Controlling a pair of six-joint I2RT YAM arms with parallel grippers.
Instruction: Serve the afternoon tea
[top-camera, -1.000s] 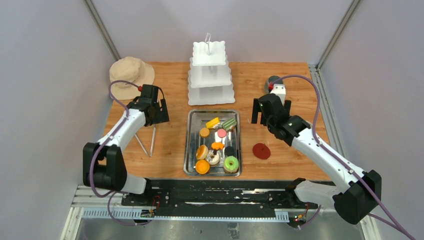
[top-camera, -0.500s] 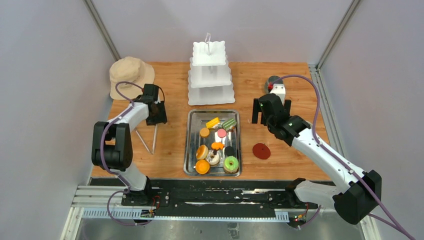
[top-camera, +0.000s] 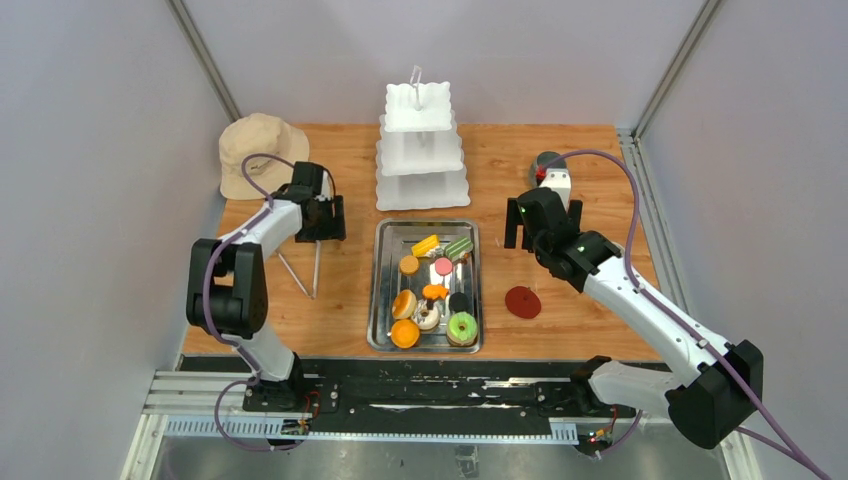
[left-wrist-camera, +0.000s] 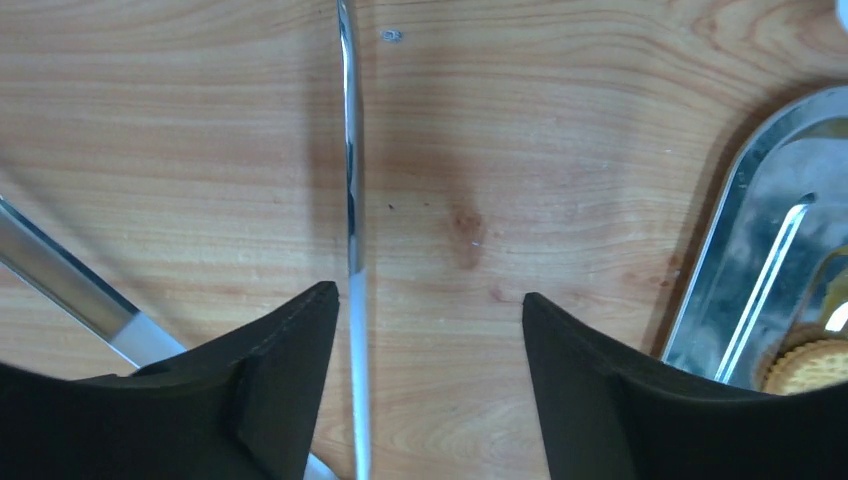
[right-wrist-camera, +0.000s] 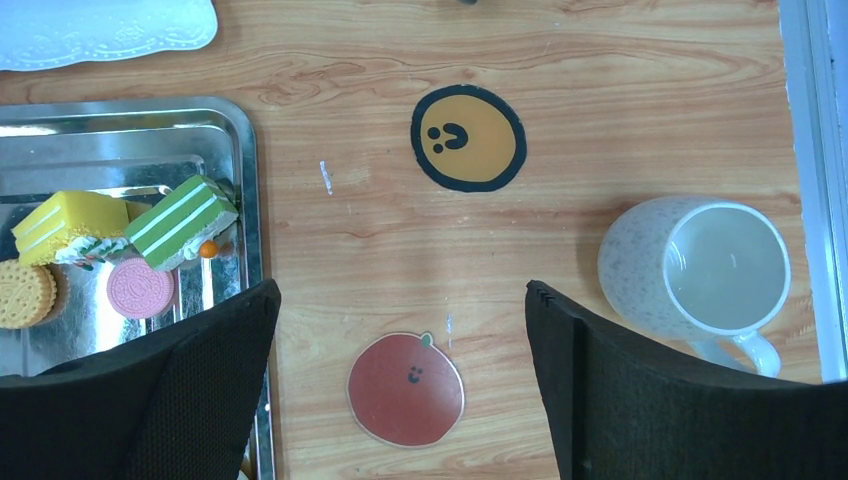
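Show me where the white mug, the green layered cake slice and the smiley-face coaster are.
white mug (right-wrist-camera: 697, 267), right wrist view, inside of the cup.
green layered cake slice (right-wrist-camera: 182, 222), right wrist view, its striped face.
smiley-face coaster (right-wrist-camera: 468, 137), right wrist view, centre of the orange face.

The cake slice (right-wrist-camera: 182, 222) was green with white stripes, the sandwich cookie (right-wrist-camera: 141, 288) pink. The mug (right-wrist-camera: 700, 268) was white, grey-speckled. The coaster (right-wrist-camera: 468, 137) was orange, black-rimmed.

left arm (top-camera: 258, 231) folded sharply at the elbow, left gripper (top-camera: 325, 218) pointing down, jaws apart. right arm (top-camera: 640, 300) stretched forward, right gripper (right-wrist-camera: 400, 290) slanted forward and down, jaws wide apart.
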